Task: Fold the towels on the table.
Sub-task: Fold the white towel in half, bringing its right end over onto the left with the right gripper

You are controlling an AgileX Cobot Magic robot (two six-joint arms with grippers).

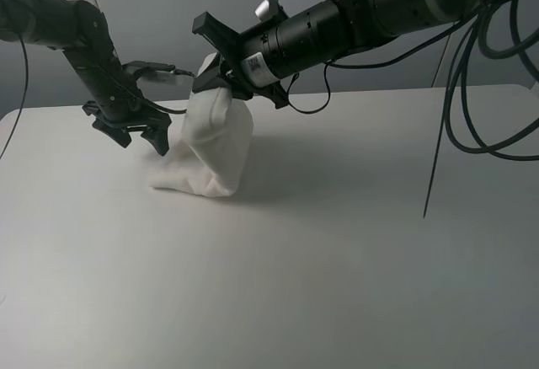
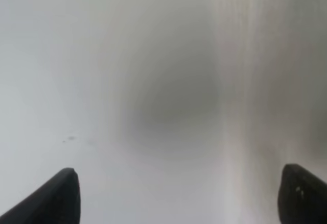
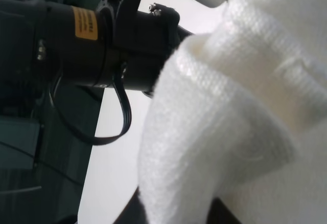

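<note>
A plain grey wall stands behind the white tabletop (image 1: 354,268), whose near and side edges run out of the high view. On it the towel (image 1: 210,146) is drawn up into a bunched cone, its top pinched and its lower end resting on the surface, left of the middle. The right gripper (image 1: 221,78) reaches across to that top; cloth and the black wrist housing hide its fingers, so the pinch itself cannot be seen, but the towel hangs from it, clamped tight. The left gripper (image 1: 139,133) hangs just beside the towel's left flank, fingers spread wide and holding nothing; whether one tip brushes the cloth cannot be told. Both arms are cut off by the frame's top and sides.

The left wrist view is badly blurred: only two dark fingertips (image 2: 56,198) at opposite corners, far apart, over a pale smear with a grey shadow; the towel reaches in between them from the right.

In the right wrist view, folds of white terry towel (image 3: 230,121) fill most of the picture and cover the right fingers. Behind them shows the left arm (image 3: 87,45) with an orange label and a looped black cable.
</note>
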